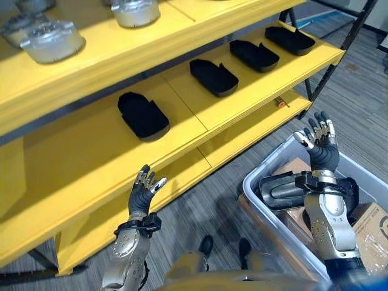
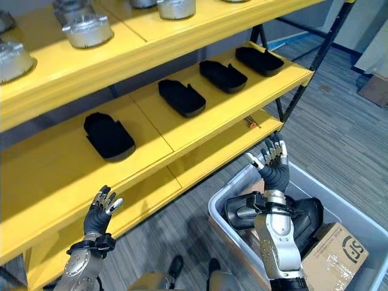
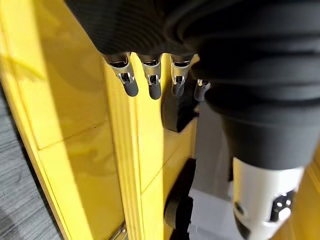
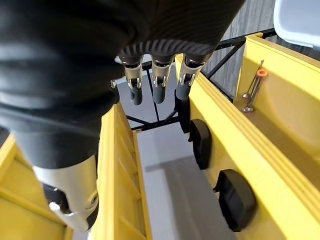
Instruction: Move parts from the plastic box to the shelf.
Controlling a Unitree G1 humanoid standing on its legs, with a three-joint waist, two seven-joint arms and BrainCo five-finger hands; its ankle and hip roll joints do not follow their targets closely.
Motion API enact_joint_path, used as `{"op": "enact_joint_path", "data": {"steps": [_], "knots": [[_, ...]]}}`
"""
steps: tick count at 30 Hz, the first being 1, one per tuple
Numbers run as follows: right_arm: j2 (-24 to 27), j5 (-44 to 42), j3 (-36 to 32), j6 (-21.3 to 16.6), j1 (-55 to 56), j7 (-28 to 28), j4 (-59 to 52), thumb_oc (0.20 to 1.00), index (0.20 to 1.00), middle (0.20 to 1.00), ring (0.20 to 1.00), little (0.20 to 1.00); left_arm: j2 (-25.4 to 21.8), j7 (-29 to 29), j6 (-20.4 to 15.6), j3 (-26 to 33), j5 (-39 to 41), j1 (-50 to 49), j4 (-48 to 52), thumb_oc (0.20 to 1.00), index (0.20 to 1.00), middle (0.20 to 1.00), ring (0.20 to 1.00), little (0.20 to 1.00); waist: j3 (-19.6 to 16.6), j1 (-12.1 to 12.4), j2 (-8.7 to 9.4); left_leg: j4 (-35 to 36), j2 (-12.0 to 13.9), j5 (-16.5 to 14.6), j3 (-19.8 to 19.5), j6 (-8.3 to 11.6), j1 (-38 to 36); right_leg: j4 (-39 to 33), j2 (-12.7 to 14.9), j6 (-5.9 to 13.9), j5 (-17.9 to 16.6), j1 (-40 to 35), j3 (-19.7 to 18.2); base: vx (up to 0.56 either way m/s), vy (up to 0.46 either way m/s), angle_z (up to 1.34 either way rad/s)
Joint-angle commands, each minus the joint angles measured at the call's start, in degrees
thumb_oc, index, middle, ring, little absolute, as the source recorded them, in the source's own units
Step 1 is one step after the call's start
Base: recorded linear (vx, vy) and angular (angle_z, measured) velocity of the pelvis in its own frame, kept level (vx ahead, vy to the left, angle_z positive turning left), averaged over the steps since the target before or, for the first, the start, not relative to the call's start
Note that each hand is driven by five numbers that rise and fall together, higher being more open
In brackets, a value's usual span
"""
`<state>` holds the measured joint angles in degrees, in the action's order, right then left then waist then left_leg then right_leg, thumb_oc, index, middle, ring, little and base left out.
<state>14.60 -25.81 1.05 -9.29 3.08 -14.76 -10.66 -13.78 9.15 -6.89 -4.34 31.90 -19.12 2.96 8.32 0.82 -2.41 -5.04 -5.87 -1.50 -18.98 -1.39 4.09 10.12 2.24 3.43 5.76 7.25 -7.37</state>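
A clear plastic box point(image 1: 257, 205) stands on the floor at the lower right. In it lies a black moulded part point(image 1: 280, 188) beside cardboard boxes. My right hand point(image 1: 321, 147) is raised above the box, open, with nothing in it. My left hand point(image 1: 144, 192) is held up in front of the yellow shelf point(image 1: 91, 163), also open and holding nothing. Several black parts lie in a row on the middle shelf board, the nearest point(image 1: 143, 115) just beyond my left hand. In the right wrist view, straight fingers point(image 4: 157, 82) point towards shelved black parts point(image 4: 235, 200).
Silver metal parts point(image 1: 53, 41) stand on the top shelf board. A small tool with an orange handle point(image 1: 280, 102) lies on the lower board. A cardboard box point(image 2: 332, 254) fills the plastic box's near right corner. Dark shelf legs point(image 1: 330, 66) stand at the right end.
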Motion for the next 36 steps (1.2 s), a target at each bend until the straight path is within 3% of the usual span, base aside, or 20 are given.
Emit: {"op": "enact_joint_path", "data": {"steps": [1,13,15,18,20,22,24,31,36], "knots": [[1.8,-1.5,-0.5,-1.3,-1.6,0.8,-2.7,1.0,1.0,1.0,1.0,1.0,-0.7,0.4,-2.8,3.2,-1.1,-0.7,4.6,1.0,1.0,1.0,1.0,1.0,-0.4,1.2,0.75,2.0,1.4,0.4,0.1,1.41,-1.4,-8.5,-0.4,2.24,-5.6,-3.8,-1.3,-0.01,0.181,-0.52],[0.0,-2.6,-0.7,0.1,-1.0,2.2,-3.1,1.0,1.0,1.0,1.0,1.0,-2.3,-0.1,-2.0,4.8,-2.6,-1.8,4.8,1.0,1.0,1.0,1.0,1.0,0.3,0.0,1.38,0.6,-1.7,-2.6,9.3,-2.47,-1.1,-8.2,2.2,7.42,-10.6,1.9,-8.3,-0.07,0.164,-0.42],[-0.2,-2.3,0.1,0.2,-1.6,2.6,-2.7,1.0,1.0,1.0,1.0,1.0,-2.9,0.1,-2.2,5.6,-2.9,-1.8,4.3,1.0,1.0,1.0,1.0,1.0,1.5,0.6,1.26,-0.1,-0.6,-3.8,12.8,-3.04,-1.1,-6.7,2.7,7.85,-10.6,4.0,-4.6,-0.1,0.048,-1.05],[-0.3,-1.9,1.7,-0.1,-2.4,3.0,-1.7,1.0,1.0,1.0,1.0,1.0,-2.8,1.0,-2.5,7.2,-2.7,-2.8,4.4,1.0,1.0,1.0,1.0,1.0,1.9,2.8,0.39,1.2,1.8,-4.0,16.9,-2.32,-2.6,-5.5,7.4,5.7,-9.1,3.9,13.8,-0.06,0.011,-1.58],[0.0,-1.2,2.6,0.7,-3.5,3.2,-0.7,1.0,1.0,1.0,1.0,1.0,-1.7,1.3,-2.4,8.4,-2.1,-3.7,4.5,1.0,1.0,1.0,1.0,1.0,1.4,3.3,0.53,3.2,3.1,-4.1,20.2,-2.08,-4.8,-7.7,8.4,5.51,-11.0,4.6,19.3,0.06,-0.046,-1.75],[0.4,-0.7,1.5,1.1,-2.5,3.4,-1.3,1.0,1.0,1.0,1.0,1.0,-0.8,0.8,-2.1,8.5,-2.2,-4.2,4.1,1.0,1.0,1.0,1.0,1.0,1.1,3.0,1.77,3.6,3.1,-4.9,21.6,-1.6,-5.8,-11.8,7.0,5.89,-13.4,3.2,18.5,0.18,-0.154,-0.95],[0.8,-0.9,-0.3,0.9,-0.2,3.2,-2.1,1.0,1.0,1.0,1.0,1.0,0.0,0.7,-1.7,7.4,-2.1,-3.5,3.6,1.0,1.0,1.0,1.0,1.0,0.2,2.1,2.3,3.6,4.3,-5.1,21.1,-0.51,-6.2,-12.8,6.1,5.44,-13.0,1.6,18.7,0.25,-0.196,0.07],[1.4,-0.9,-5.2,0.4,4.0,2.5,-2.6,1.0,1.0,1.0,1.0,1.0,0.0,0.2,-0.9,5.9,-2.3,-2.3,2.8,1.0,1.0,1.0,1.0,1.0,-0.6,-0.5,1.66,5.4,8.4,-4.1,21.3,2.33,-8.4,-10.7,4.7,4.04,-9.3,-0.1,21.2,0.19,-0.127,0.22],[1.9,-0.2,-9.4,0.1,6.9,1.7,-2.6,1.0,1.0,1.0,1.0,1.0,-0.4,-0.2,-0.4,5.4,-2.5,-1.6,2.4,1.0,1.0,1.0,1.0,1.0,-0.7,-2.4,0.75,5.4,10.9,-1.3,20.9,4.55,-8.5,-9.5,3.5,2.76,-6.9,-0.4,22.3,0.17,-0.113,0.12]]}}
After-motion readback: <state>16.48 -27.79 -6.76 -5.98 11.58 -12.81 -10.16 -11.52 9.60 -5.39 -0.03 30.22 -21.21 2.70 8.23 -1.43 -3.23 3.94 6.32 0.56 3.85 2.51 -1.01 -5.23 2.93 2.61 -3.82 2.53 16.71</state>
